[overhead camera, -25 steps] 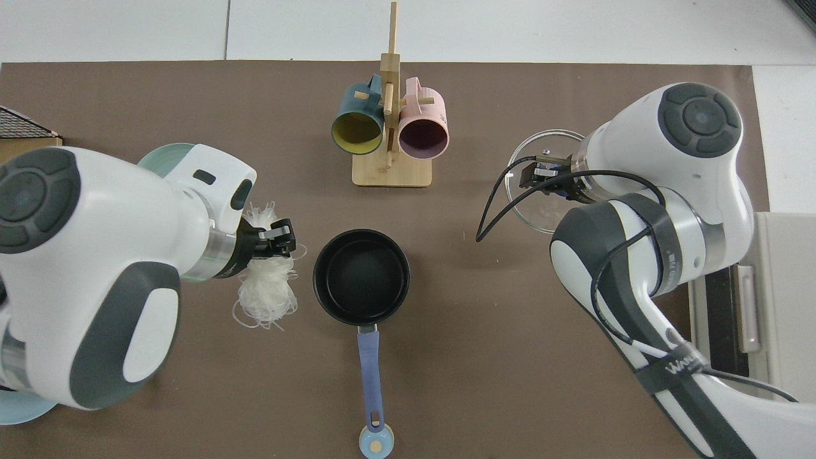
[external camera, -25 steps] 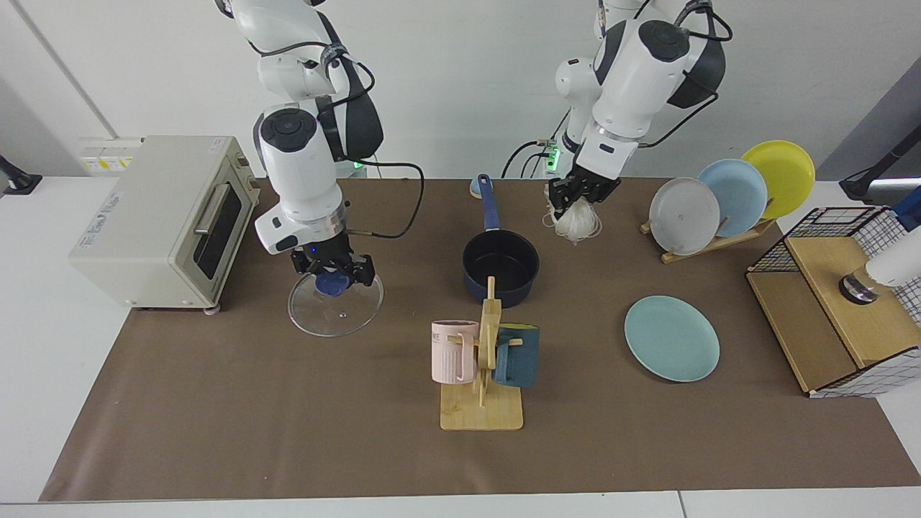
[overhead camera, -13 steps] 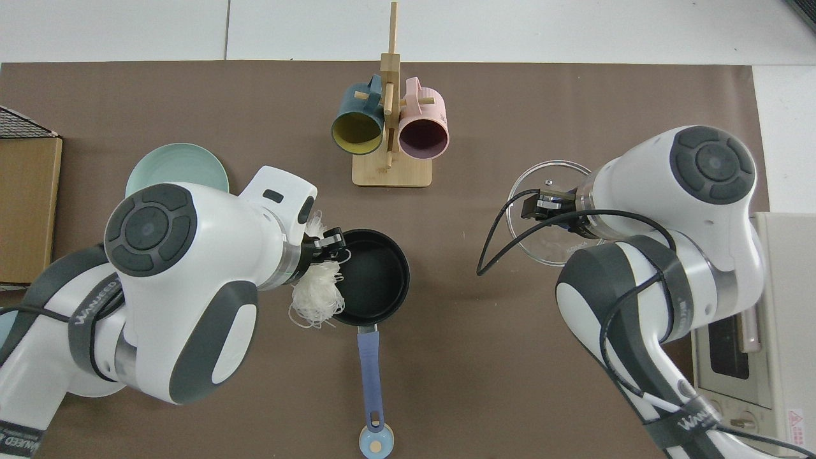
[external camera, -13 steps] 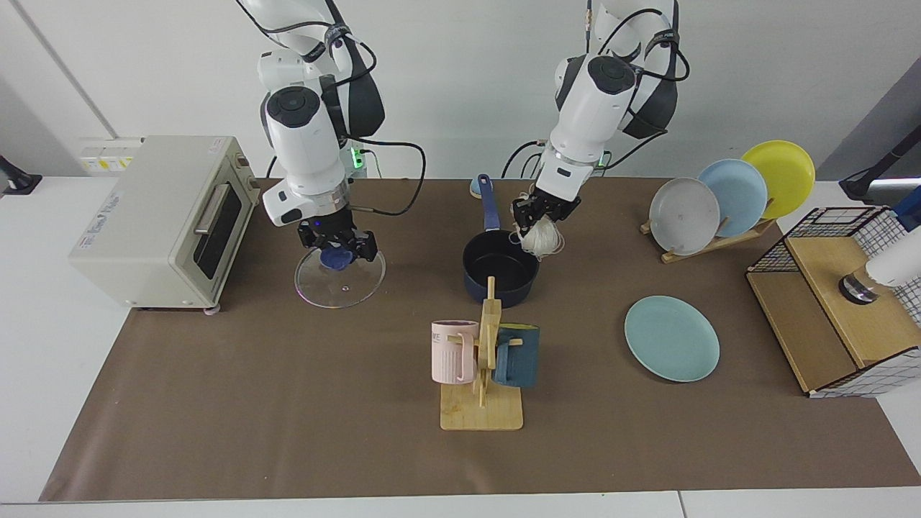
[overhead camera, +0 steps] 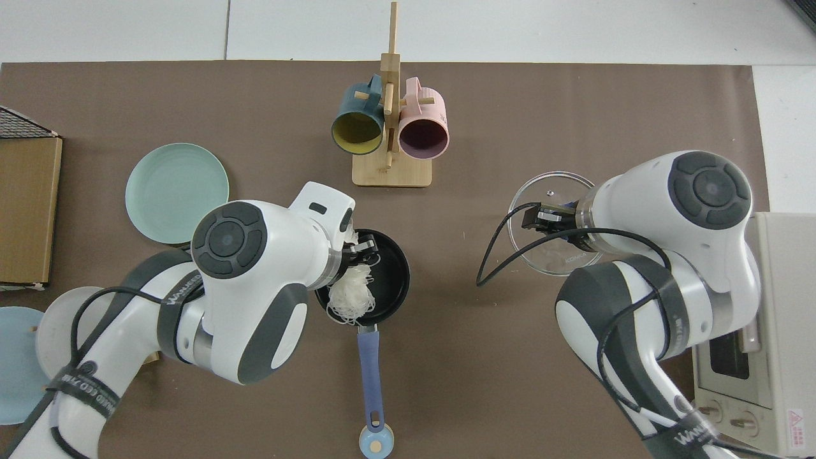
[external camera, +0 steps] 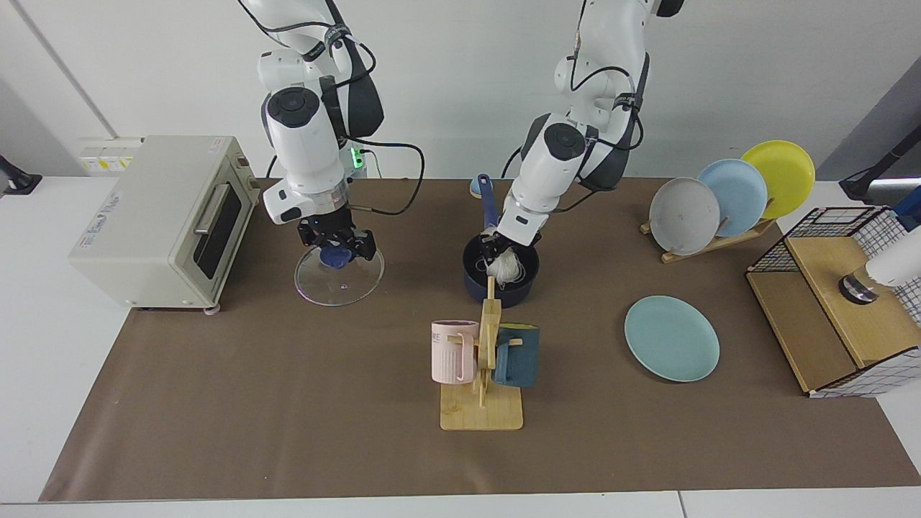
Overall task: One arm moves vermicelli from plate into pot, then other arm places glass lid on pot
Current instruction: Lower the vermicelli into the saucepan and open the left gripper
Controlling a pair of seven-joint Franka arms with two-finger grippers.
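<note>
My left gripper [external camera: 500, 260] is lowered into the mouth of the dark navy pot [external camera: 473, 288] and is shut on the vermicelli [external camera: 506, 268], a white bundle that hangs inside the rim. From above, the vermicelli [overhead camera: 349, 297] droops over the near side of the pot [overhead camera: 396, 268] by the blue handle [overhead camera: 370, 360]. The teal plate [external camera: 671, 338] lies bare to the right. My right gripper [external camera: 335, 253] is shut on the blue knob of the glass lid [external camera: 338, 279], well to the left of the pot.
A wooden mug rack [external camera: 481, 414] with a pink and a dark teal mug stands just in front of the pot. A toaster oven [external camera: 162, 216] is at the left. At the right are a rack of upright plates [external camera: 719, 201] and a wire-sided wooden box [external camera: 835, 309].
The left arm swung the vermicelli from beside the pot to over it and lowered it inside the rim. The right gripper drew the lid a little back, away from the front edge.
</note>
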